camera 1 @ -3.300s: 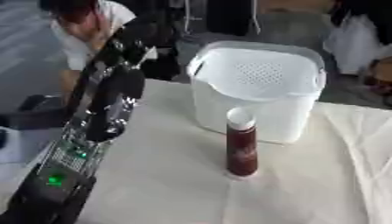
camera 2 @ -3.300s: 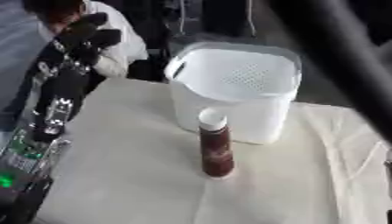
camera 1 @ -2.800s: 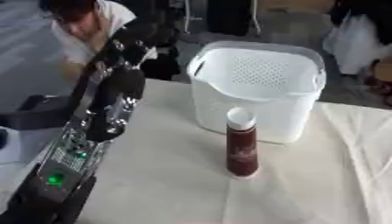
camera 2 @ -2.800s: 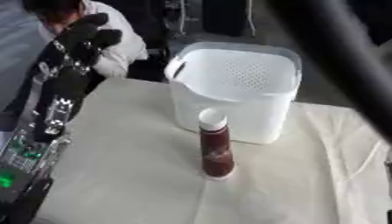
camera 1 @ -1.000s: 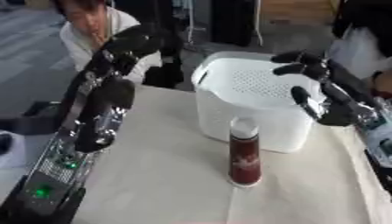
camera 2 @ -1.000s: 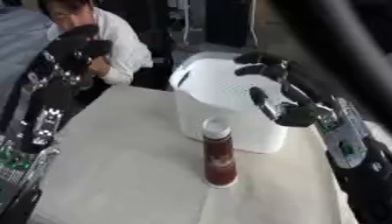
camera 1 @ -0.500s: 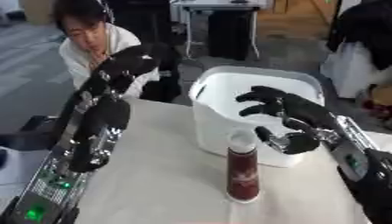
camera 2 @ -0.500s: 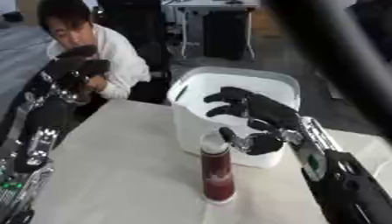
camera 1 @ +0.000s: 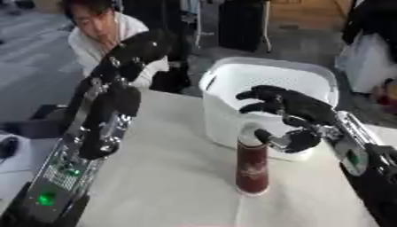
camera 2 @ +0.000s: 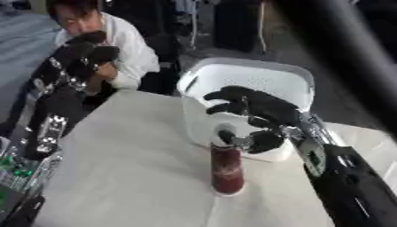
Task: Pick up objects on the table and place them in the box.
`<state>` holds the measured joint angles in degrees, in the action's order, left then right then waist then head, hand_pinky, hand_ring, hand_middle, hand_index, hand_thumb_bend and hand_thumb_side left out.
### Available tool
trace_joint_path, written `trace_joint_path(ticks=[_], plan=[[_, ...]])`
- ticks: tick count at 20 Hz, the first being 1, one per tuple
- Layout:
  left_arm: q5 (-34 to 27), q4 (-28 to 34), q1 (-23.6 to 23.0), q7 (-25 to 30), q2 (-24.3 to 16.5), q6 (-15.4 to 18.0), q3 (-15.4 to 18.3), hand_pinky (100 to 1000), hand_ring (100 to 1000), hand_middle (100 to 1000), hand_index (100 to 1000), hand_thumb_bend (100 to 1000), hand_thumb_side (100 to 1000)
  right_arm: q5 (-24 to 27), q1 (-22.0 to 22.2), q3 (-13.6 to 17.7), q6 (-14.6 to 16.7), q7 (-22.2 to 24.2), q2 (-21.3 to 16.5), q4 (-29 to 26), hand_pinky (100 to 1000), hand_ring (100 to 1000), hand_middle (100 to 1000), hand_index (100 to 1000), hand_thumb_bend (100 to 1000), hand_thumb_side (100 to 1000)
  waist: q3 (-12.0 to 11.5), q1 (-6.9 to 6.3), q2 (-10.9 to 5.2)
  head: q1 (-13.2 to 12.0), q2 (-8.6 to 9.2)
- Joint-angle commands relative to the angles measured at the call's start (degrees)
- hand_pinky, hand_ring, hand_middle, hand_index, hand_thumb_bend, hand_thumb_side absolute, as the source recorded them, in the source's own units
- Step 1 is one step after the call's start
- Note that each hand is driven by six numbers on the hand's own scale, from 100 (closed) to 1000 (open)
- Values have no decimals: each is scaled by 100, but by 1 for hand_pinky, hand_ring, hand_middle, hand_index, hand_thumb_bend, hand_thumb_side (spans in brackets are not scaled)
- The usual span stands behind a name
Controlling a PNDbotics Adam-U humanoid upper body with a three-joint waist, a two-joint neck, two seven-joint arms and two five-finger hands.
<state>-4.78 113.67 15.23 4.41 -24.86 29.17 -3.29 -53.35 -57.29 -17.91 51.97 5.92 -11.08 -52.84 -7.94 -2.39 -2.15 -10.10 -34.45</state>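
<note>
A dark red bottle (camera 1: 253, 170) with a white cap stands upright on the cloth-covered desk (camera 1: 170, 177), just in front of the white box (camera 1: 267, 102). The right hand (camera 1: 292, 113) hovers at the bottle's top, fingers spread and released, thumb beside the cap, grasping nothing. The left hand (camera 1: 138, 48) is raised at the desk's far left, fingers open, empty.
</note>
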Motion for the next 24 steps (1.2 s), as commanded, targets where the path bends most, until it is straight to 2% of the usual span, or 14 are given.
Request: trace_joint_path(ticks=[1, 7, 14, 24], plan=[[-15, 92, 70, 18, -69, 5, 17, 906, 848, 916, 906, 100, 650, 143, -160, -58, 0, 271, -2, -34, 957, 908, 958, 899, 241, 1000, -12, -13, -52, -64, -17], [-17, 92, 78, 29, -67, 2, 13, 906, 848, 916, 906, 100, 650, 470, -135, -112, 0, 983, 17, -111, 946, 913, 982, 929, 355, 1000, -19, -13, -44, -78, -54], [-21, 92, 87, 34, -63, 0, 10, 906, 848, 916, 906, 100, 650, 830, -116, -49, 0, 1641, 19, -138, 933, 909, 989, 942, 361, 1000, -28, -12, -41, -110, -59], [-24, 92, 88, 49, -58, -6, 7, 906, 848, 916, 906, 100, 650, 1138, -81, -64, 0, 2165, -24, -116, 910, 899, 991, 945, 364, 1000, -47, -9, -33, -150, -51]])
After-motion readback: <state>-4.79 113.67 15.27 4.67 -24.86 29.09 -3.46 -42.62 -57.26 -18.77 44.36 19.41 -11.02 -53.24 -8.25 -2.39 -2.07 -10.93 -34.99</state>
